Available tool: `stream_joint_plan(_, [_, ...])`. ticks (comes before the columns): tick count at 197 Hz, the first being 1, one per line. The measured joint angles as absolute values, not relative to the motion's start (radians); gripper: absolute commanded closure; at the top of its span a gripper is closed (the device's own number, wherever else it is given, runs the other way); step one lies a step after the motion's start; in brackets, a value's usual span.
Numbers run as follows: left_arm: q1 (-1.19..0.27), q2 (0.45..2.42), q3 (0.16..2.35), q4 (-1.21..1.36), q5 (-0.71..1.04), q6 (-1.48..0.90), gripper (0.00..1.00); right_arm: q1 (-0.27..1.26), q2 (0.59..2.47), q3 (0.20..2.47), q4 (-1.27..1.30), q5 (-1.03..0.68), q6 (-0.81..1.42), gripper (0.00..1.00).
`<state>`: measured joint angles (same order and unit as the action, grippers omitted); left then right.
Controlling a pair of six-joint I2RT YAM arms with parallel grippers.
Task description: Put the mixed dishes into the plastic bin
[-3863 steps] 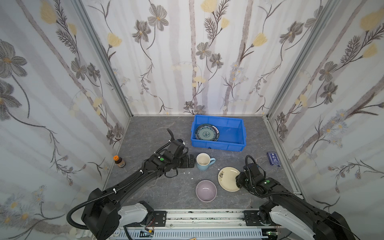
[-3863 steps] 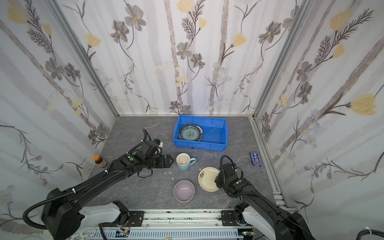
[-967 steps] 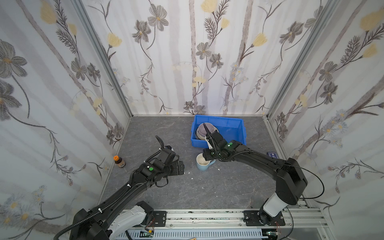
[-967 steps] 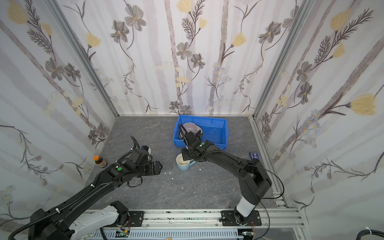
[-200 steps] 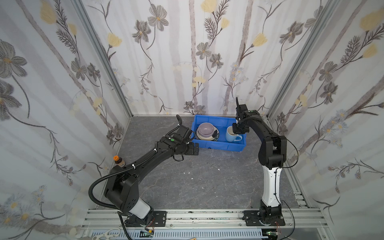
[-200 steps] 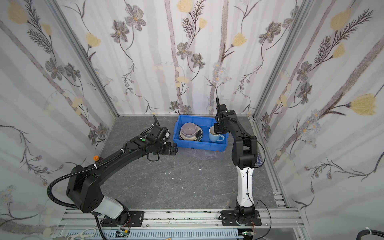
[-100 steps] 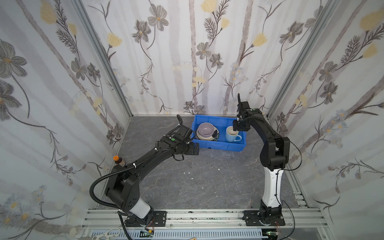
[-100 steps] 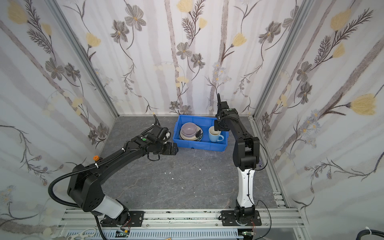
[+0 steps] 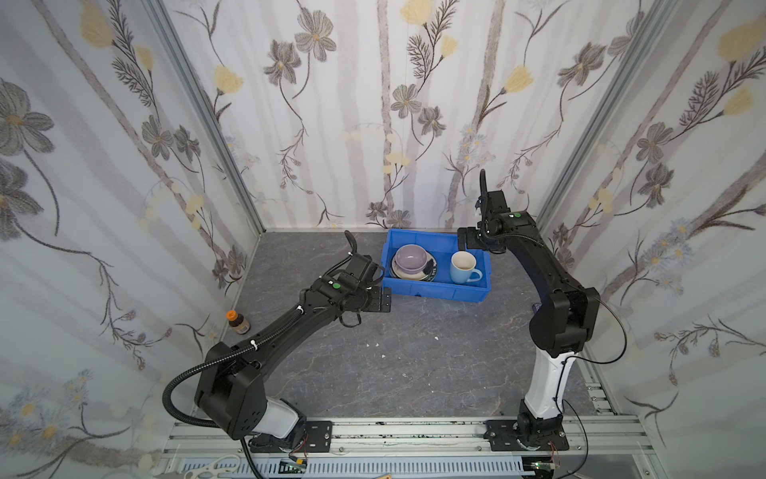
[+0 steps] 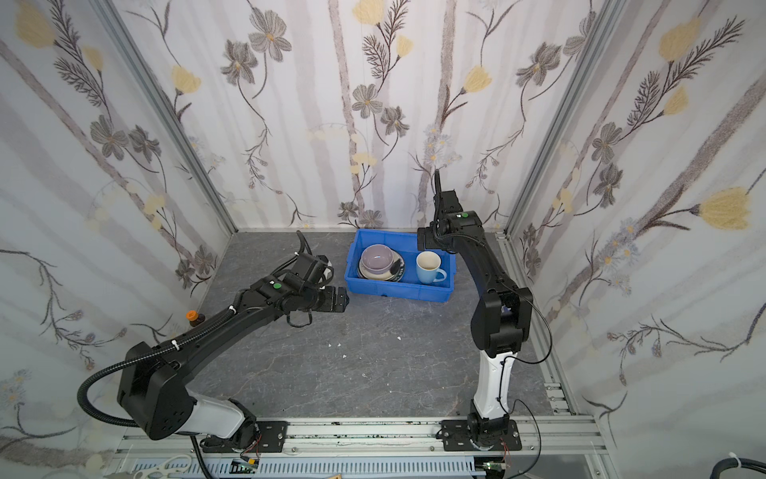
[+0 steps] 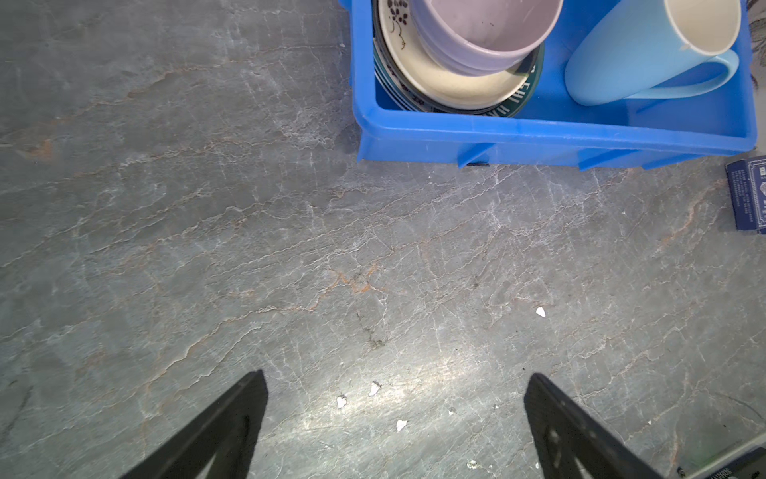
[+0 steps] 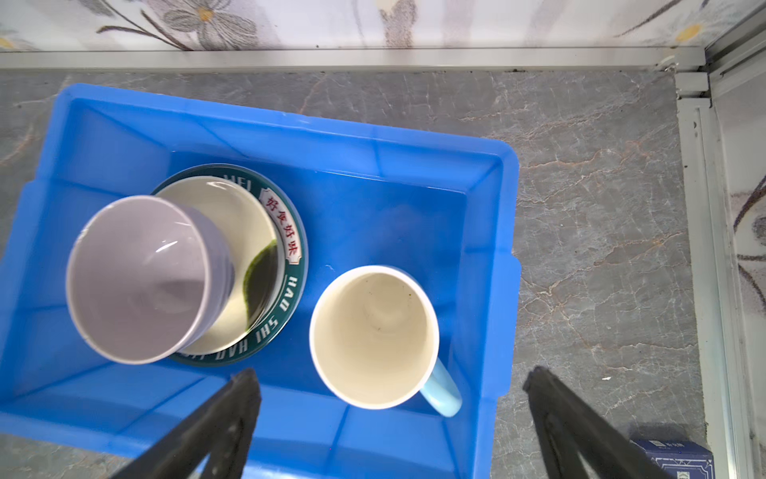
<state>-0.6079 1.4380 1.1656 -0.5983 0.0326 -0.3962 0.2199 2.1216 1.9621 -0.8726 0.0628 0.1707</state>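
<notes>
**Both top views:** the blue bin [image 9: 435, 292] stands at 12 o'clock on the table [image 9: 393, 352]. Inside it are a lilac bowl [image 9: 410, 257] and, at its 3 o'clock, an upright light-blue mug [image 9: 463, 268].

**Left wrist:** the left gripper [image 11: 396, 376] is over bare table – jaws spread wide, empty.

**Right wrist:** the right gripper [image 12: 391, 373] is above the mug – jaws wide, holding nothing. The bowl rests on a cream plate [image 12: 232, 215], which lies on a teal plate [image 12: 292, 265].

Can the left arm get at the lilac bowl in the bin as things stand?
Probably yes: the left hand is open beside the bin, the lilac bowl tops the plates uncovered, and the right hand hangs over the mug side.
</notes>
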Motion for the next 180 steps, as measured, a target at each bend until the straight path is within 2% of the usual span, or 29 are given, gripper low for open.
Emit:
stream_joint_plan(33, [-0.605,1.359,1.087,-0.573,-0.038,-0.415,0.00,0.244,1.998,1.814,-0.823,0.071,0.173,0.00])
stream_joint_plan(86, [-0.595,1.182,0.942,-0.523,-0.144,-0.446,0.00,0.263,1.710,1.457,-0.686,0.076,0.192,0.00])
stream_joint_plan(136, [-0.588,1.096,0.815,-0.484,-0.232,-0.471,0.00,0.281,1.428,1.085,-0.519,0.086,0.209,0.00])
stream_joint_plan(180, [-0.582,1.003,0.654,-0.375,-0.345,-0.485,0.00,0.279,1.230,0.849,-0.382,0.142,0.236,0.00])
